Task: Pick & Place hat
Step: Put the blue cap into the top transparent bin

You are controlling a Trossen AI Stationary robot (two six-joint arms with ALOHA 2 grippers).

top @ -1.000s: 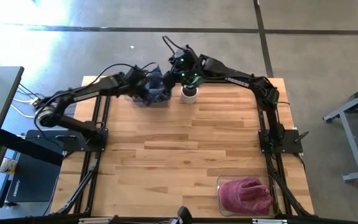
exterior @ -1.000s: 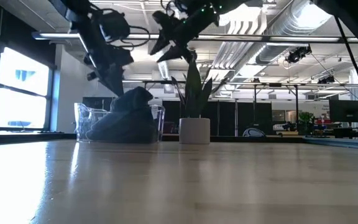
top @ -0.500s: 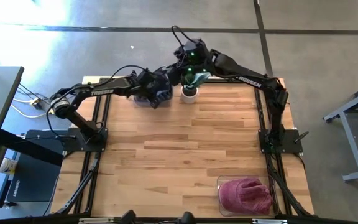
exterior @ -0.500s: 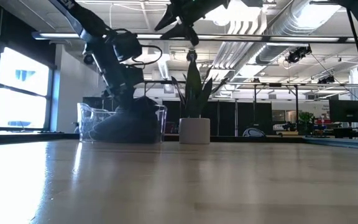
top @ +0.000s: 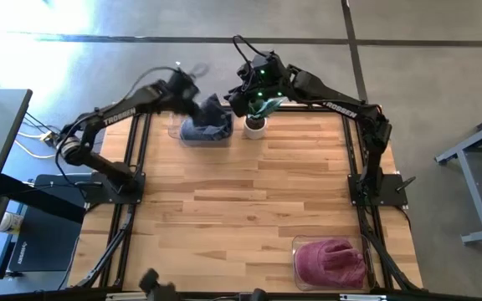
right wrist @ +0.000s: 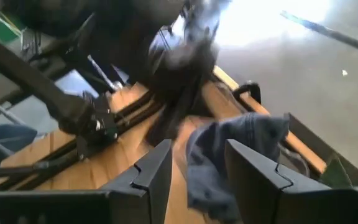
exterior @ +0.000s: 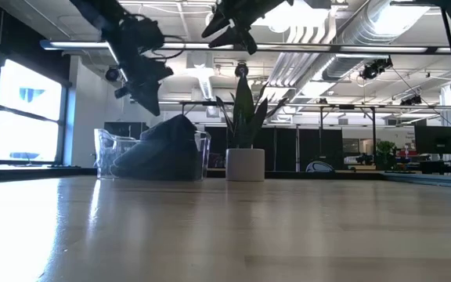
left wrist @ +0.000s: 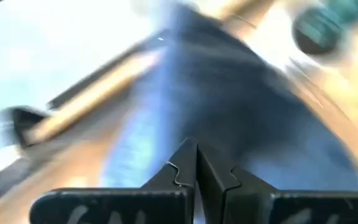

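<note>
With the left claw (exterior: 149, 100) pinched shut on nothing just above the blue hat (top: 207, 125), which sits in the clear bin (exterior: 108, 153) below it, a good pick means reopening, dropping onto the crown, while the half-open right claw (exterior: 233, 39) hangs empty above the plant (exterior: 245, 117).

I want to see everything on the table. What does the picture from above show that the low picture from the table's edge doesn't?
Only the high view shows the pink hat in its clear container at the near right corner, plus both arms' bases and the floor.

Only the low view shows the room behind, with windows and ceiling pipes, and the left gripper clearly above the dark blue hat, not touching it.

Both show the blue hat in its clear bin, the potted plant beside it, the wooden table and the right gripper raised.
</note>
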